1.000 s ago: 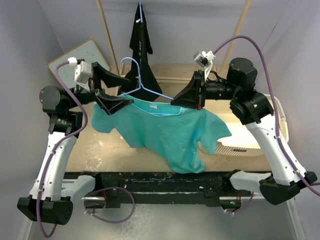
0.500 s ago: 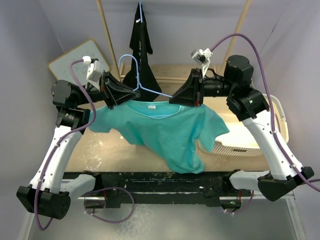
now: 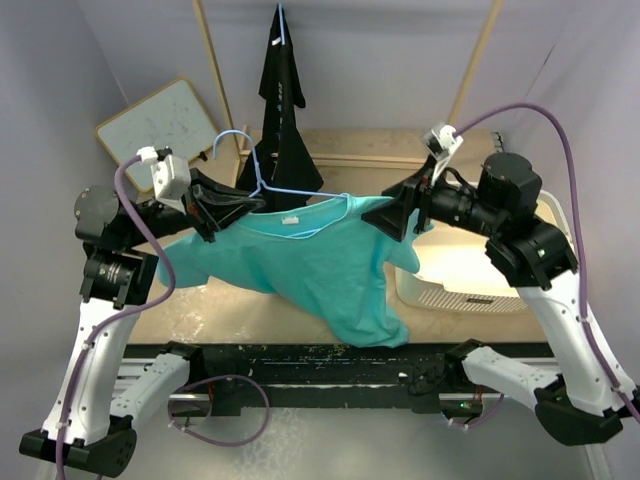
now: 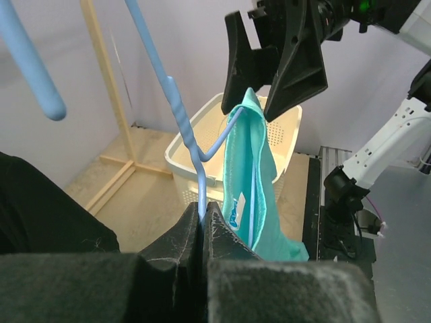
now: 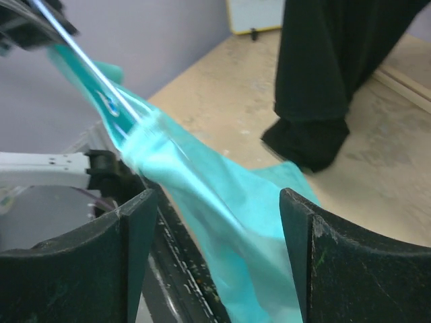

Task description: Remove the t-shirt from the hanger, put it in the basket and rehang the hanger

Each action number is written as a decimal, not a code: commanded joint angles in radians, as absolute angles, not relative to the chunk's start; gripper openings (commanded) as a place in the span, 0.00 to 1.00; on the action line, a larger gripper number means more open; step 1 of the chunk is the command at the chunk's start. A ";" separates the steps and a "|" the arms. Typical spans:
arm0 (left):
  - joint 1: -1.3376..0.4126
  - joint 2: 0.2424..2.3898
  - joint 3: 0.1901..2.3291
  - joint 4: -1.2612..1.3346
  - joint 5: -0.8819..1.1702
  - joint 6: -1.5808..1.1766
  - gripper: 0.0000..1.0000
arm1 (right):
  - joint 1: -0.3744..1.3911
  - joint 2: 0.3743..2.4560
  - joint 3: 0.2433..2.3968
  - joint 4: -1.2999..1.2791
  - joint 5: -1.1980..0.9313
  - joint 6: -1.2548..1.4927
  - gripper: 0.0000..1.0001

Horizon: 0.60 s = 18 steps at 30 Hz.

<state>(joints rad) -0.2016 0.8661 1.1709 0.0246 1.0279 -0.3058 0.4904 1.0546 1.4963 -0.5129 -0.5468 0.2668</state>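
Your right tool (image 3: 400,215) has drawn back rightward, jaws wide apart around a shoulder of the teal t-shirt (image 3: 320,260), your left tool (image 3: 255,200) clamped on the blue hanger (image 3: 300,192), shirt draped from it above the bench (image 3: 210,300).

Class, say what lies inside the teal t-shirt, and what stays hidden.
A light blue hanger: its hook and part of one arm show above the collar, and a piece of its lower bar inside it; the rest is covered by the t-shirt.
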 commanded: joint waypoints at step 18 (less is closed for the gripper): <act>-0.201 0.807 1.303 -0.181 0.910 -0.141 0.00 | 0.490 0.938 1.408 -0.703 0.030 0.220 0.00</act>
<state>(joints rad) -0.2016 0.8318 1.2495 -0.1848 0.9714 -0.1848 0.4927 0.9424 1.3872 -0.6567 -0.2607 0.1917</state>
